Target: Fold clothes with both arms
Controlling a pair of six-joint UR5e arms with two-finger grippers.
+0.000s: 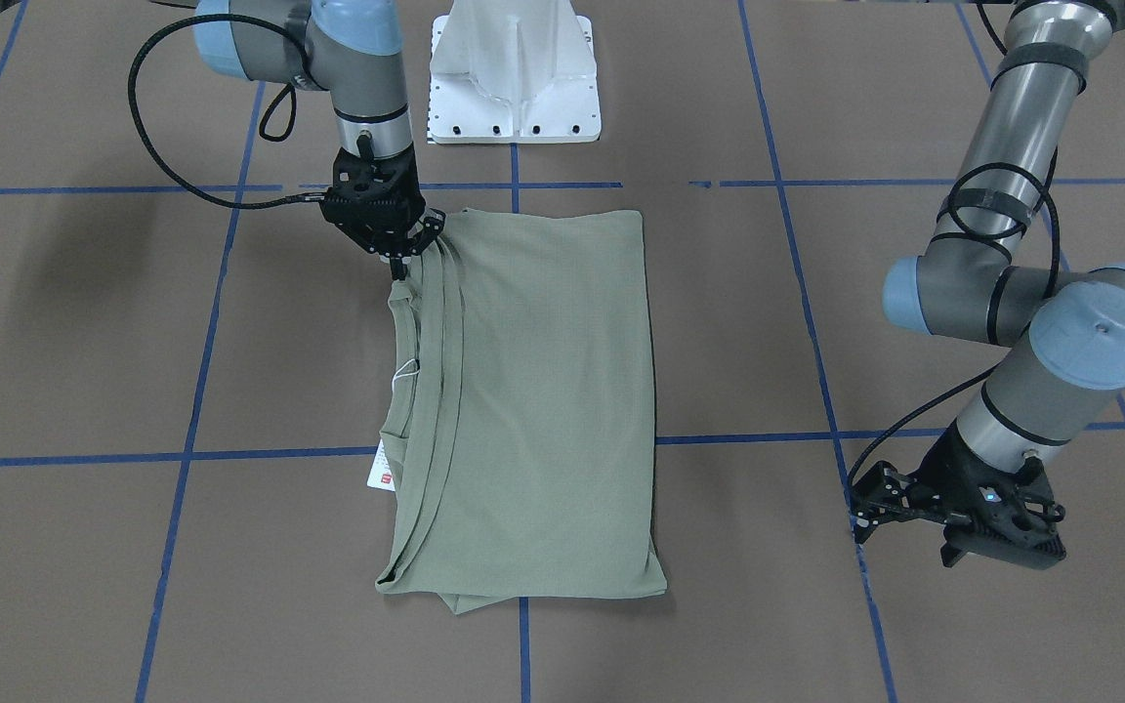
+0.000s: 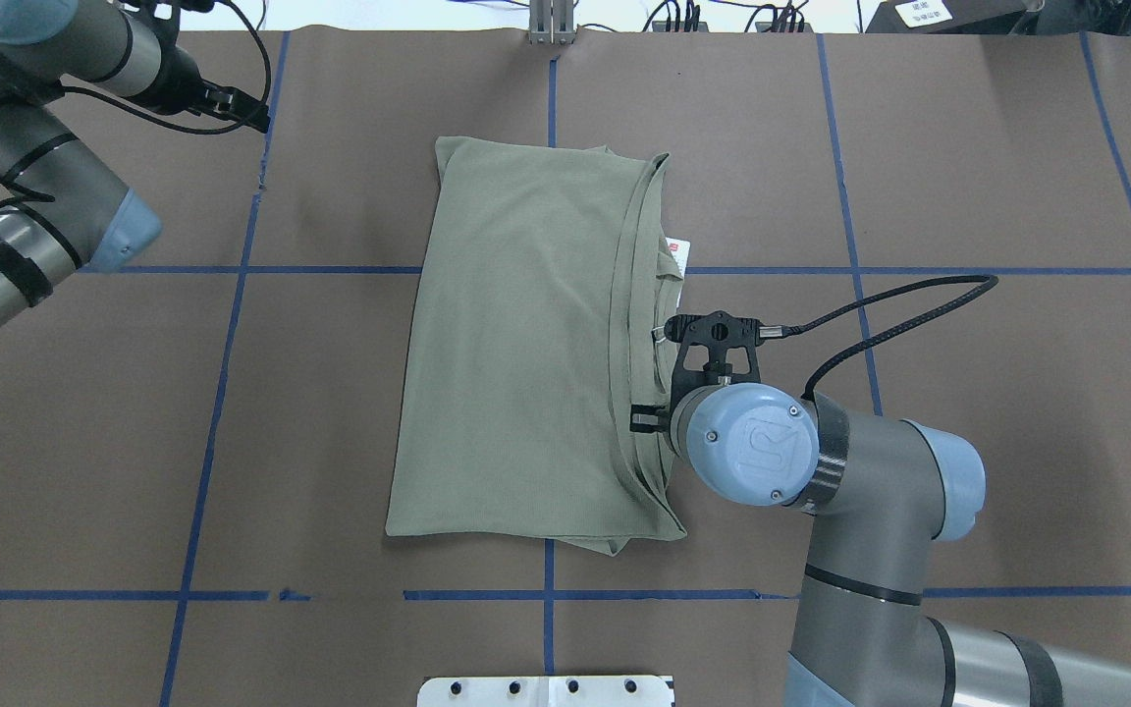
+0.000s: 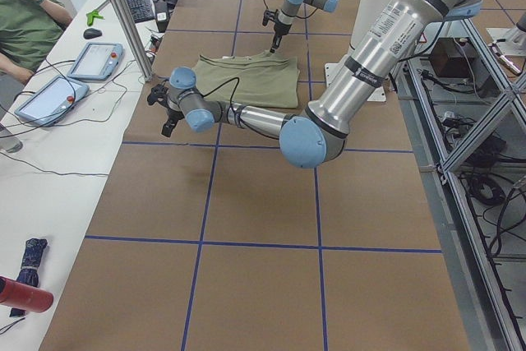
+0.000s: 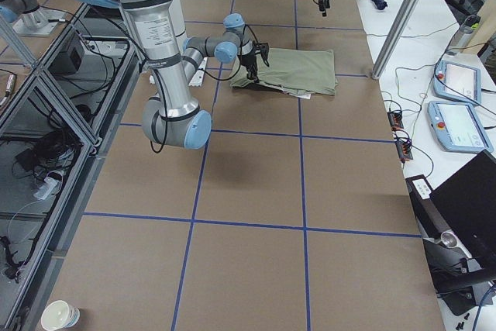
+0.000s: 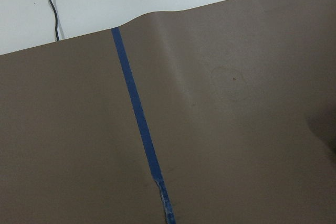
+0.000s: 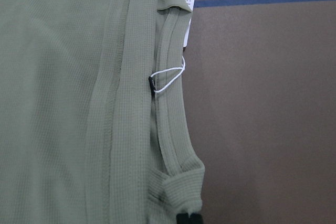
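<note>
Arms (image 1: pixel 1021 107): silver-grey tubes, black bands.
Caps (image 2: pixel 757 444): light blue, round; you can read a UR logo.
Cables (image 2: pixel 919 292): black, looped.
Grippers (image 1: pixel 411 252): black, latticed.
Base (image 1: pixel 514 98): white, bolt-holed.

Blue tape line (image 5: pixel 137 119) on brown paper (image 5: pixel 241 129); black cable (image 5: pixel 52 9)

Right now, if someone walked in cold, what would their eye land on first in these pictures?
Most likely the green shirt, folded into a neat rectangle in the middle of the blue-taped brown table, with a white hang tag poking out of one long edge. Next, the right gripper pinching that same layered edge near the robot's end, while the left gripper hangs over bare table well off to the side.
</note>
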